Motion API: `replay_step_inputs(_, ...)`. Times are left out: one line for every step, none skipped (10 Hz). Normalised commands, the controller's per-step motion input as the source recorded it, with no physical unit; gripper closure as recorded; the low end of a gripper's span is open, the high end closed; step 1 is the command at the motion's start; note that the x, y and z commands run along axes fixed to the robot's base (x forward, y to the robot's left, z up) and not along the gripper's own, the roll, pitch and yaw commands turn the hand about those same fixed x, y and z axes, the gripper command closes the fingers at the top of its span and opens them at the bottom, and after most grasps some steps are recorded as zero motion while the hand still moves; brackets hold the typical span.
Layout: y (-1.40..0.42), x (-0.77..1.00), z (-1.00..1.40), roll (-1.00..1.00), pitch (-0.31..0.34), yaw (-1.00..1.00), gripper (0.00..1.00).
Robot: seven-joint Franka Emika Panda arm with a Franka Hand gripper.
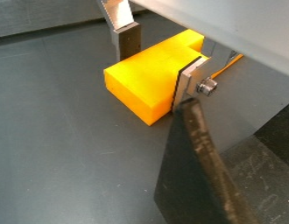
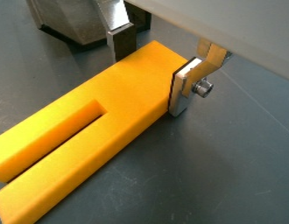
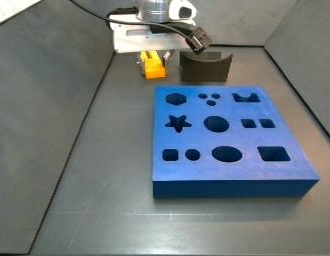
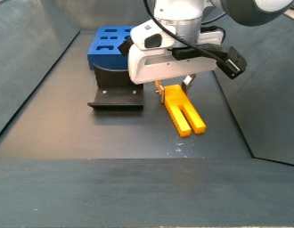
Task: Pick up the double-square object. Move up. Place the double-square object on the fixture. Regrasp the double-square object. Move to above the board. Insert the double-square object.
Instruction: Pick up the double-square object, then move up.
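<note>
Wrist views: gripper (image 2: pixel 153 66) low over floor, fingers (image 2: pixel 186 86) straddling one end of double-square object (image 2: pixel 82 131), pads against its sides, closed on it. Object lies flat on floor, long axis running away from gripper, groove up. Fixture (image 4: pixel 116 96) just beside object, apart. Board (image 3: pixel 228 140) off to one side of fixture and object, nothing between.

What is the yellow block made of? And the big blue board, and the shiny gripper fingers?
The block looks like smooth matte plastic: even colour, crisp edges. The board seems a solid blue plastic slab with clean cutouts, though painted wood can't be ruled out. The gripper sits around the block's end; its fingers look like brushed metal, silver with a bolt.
</note>
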Motion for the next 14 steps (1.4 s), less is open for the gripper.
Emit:
replay_step_inputs(0.00, 0.00, 0.00, 0.00, 0.000, 0.00, 1.00)
replay_step_inputs(0.00, 0.00, 0.00, 0.00, 0.000, 0.00, 1.00)
replay_step_inputs(0.00, 0.00, 0.00, 0.00, 0.000, 0.00, 1.00)
replay_step_inputs(0.00, 0.00, 0.00, 0.00, 0.000, 0.00, 1.00)
replay_step_inputs(0.00, 0.00, 0.00, 0.00, 0.000, 0.00, 1.00)
replay_step_inputs(0.00, 0.00, 0.00, 0.00, 0.000, 0.00, 1.00)
replay_step_inputs(0.00, 0.00, 0.00, 0.00, 0.000, 0.00, 1.00)
replay_step_inputs(0.00, 0.00, 0.83, 0.00, 0.000, 0.00, 1.00)
replay_step_inputs(0.03, 0.01, 0.86, 0.00, -0.009, -0.02, 1.00)
replay_step_inputs(0.04, -0.02, 0.76, 0.01, 0.012, -0.03, 1.00)
replay_step_inputs(0.03, -0.02, 0.66, 0.02, 0.017, -0.03, 1.00)
replay_step_inputs(0.02, -0.02, 0.51, 0.02, 0.025, -0.03, 1.00)
replay_step_inputs(0.01, -0.02, 0.44, 0.03, 0.028, -0.03, 1.00)
replay_step_inputs(0.01, -0.02, 0.24, 0.04, 0.032, -0.03, 1.00)
